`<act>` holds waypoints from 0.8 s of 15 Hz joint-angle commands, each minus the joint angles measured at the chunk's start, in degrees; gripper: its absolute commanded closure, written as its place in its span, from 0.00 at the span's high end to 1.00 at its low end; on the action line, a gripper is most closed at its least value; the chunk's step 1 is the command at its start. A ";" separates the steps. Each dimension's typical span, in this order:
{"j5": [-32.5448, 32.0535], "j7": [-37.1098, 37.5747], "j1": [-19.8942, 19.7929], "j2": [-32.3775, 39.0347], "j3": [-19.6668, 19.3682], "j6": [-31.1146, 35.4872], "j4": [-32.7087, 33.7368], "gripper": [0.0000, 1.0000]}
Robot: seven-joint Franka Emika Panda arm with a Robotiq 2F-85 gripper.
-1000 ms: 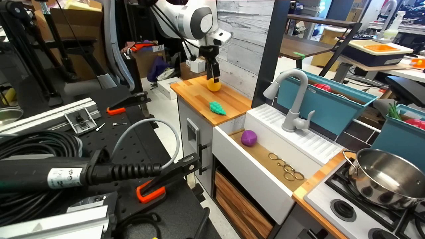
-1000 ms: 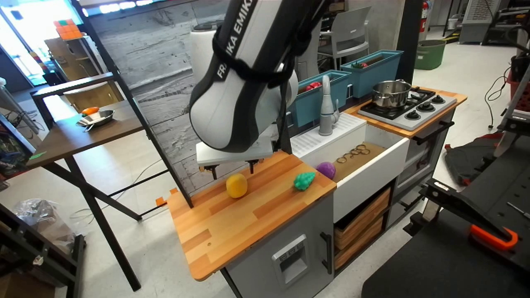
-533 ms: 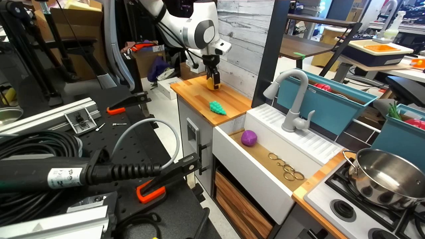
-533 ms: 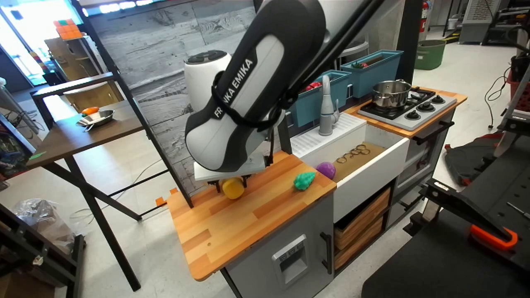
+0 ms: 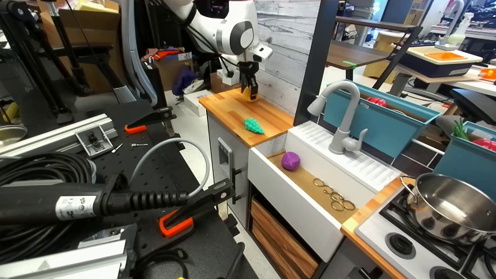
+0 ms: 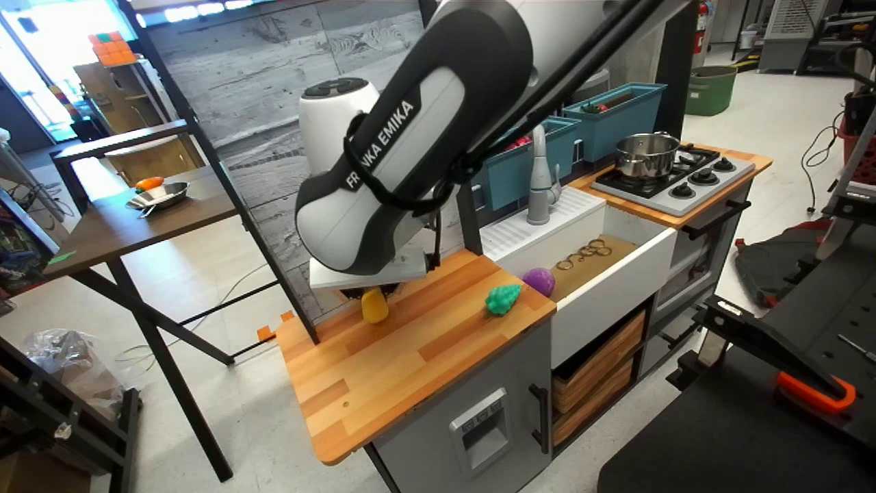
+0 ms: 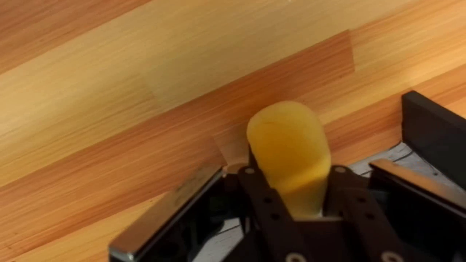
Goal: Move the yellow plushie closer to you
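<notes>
The arm [image 5: 228,35] is smooth, rounded and white, with a grey, black-edged panel [image 6: 428,127] bearing the letters EMIKA. Black cables [image 6: 510,129] run along it, a black strap [image 6: 404,202] around it. The fingers [image 7: 261,189] are dark, dotted with pale round screws [image 7: 249,170].

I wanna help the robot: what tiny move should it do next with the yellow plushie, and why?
Probably a small lift with the gripper closed: the wrist view shows it pinching the yellow plushie from both sides; it looks on or barely above the wooden counter, so pulling might drag it.
</notes>
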 commanded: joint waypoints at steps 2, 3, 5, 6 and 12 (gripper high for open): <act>3.46 -1.83 -2.84 -4.49 4.49 -3.65 -3.81 0.05; 4.10 -2.44 -3.66 -5.82 5.76 -4.58 -5.83 0.05; 4.71 -3.18 -5.10 -8.22 7.61 -5.74 -9.86 0.06; 4.90 -3.16 -5.74 -9.72 8.23 -5.84 -12.59 0.06; 3.80 -2.53 -8.03 -18.76 9.82 -4.36 -29.82 0.06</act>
